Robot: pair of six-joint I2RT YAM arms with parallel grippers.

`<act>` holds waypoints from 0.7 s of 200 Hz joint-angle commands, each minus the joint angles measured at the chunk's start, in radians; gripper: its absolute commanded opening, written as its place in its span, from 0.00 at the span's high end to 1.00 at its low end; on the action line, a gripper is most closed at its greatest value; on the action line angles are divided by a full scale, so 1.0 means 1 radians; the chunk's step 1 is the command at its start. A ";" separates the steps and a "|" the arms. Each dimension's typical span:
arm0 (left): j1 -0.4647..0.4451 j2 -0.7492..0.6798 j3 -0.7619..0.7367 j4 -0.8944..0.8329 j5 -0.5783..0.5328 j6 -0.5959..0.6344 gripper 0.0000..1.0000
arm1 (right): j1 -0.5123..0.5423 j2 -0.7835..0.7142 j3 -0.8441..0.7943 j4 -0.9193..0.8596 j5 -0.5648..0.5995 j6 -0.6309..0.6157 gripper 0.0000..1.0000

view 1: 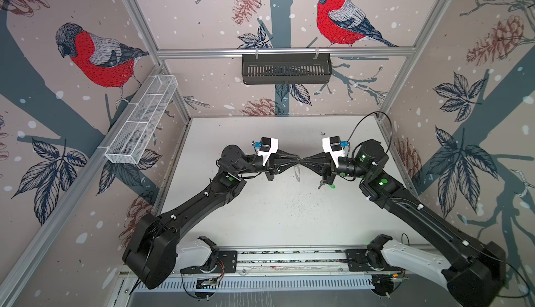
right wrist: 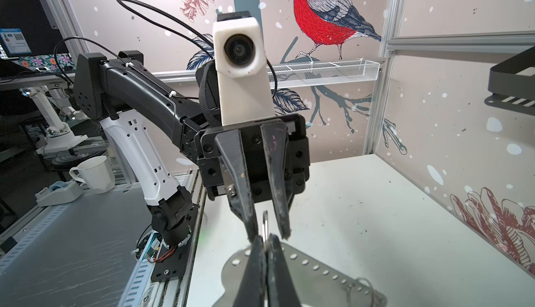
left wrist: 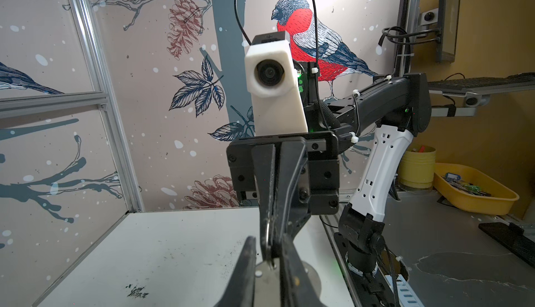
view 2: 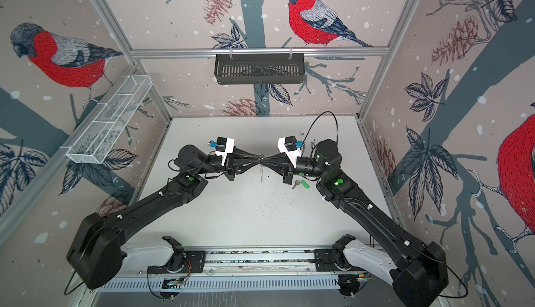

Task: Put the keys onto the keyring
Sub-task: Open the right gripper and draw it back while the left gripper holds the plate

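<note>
Both grippers meet tip to tip above the middle of the white table. My right gripper [right wrist: 266, 240] [view 1: 302, 162] is shut on a small metal ring [right wrist: 265, 224] that stands upright between its tips. This ring belongs to the keyring [right wrist: 307, 265], a flat grey plate with a row of holes, hanging below the tips. In a top view it shows only as a pale sliver [view 1: 297, 174]. My left gripper [left wrist: 267, 257] [view 1: 297, 161] is narrowly open, its fingers [right wrist: 249, 204] on either side of the ring and the right tips. A key with a green tag [view 2: 304, 183] lies on the table under the right wrist.
A black slatted basket [view 1: 286, 69] hangs on the rear rail and a white mesh basket [view 1: 142, 123] on the left wall. A black cable [view 1: 373, 120] loops above the right arm. Beyond the table are a yellow tray [left wrist: 474, 192] and a white mug [right wrist: 92, 172].
</note>
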 commanded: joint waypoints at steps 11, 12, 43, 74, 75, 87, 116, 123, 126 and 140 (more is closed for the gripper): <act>-0.001 0.002 0.002 -0.029 0.013 0.009 0.90 | 0.001 0.004 0.008 0.091 -0.039 0.011 1.00; 0.000 0.002 0.003 -0.028 0.013 0.008 0.90 | 0.001 0.004 0.008 0.091 -0.039 0.011 1.00; -0.001 0.008 0.003 -0.002 0.025 -0.007 0.98 | 0.003 0.015 0.012 0.093 -0.043 0.016 1.00; -0.002 -0.011 -0.008 -0.023 -0.028 0.005 1.00 | 0.000 0.018 0.011 0.082 -0.022 0.015 1.00; -0.002 -0.011 -0.009 -0.025 -0.031 0.005 1.00 | 0.000 0.018 0.011 0.082 -0.021 0.014 1.00; -0.004 -0.028 -0.021 -0.035 -0.071 0.012 1.00 | 0.001 0.018 0.009 0.078 -0.003 0.014 1.00; -0.009 -0.071 -0.031 -0.119 -0.220 0.046 1.00 | -0.002 0.016 0.003 0.052 0.060 0.004 0.70; -0.009 -0.084 -0.031 -0.147 -0.265 0.057 1.00 | -0.004 0.015 -0.001 0.042 0.079 0.001 0.64; -0.010 -0.089 -0.033 -0.159 -0.285 0.062 1.00 | -0.005 0.014 -0.003 0.040 0.087 0.000 0.61; -0.015 -0.115 -0.038 -0.211 -0.360 0.087 1.00 | -0.010 0.005 -0.014 0.027 0.129 -0.002 0.53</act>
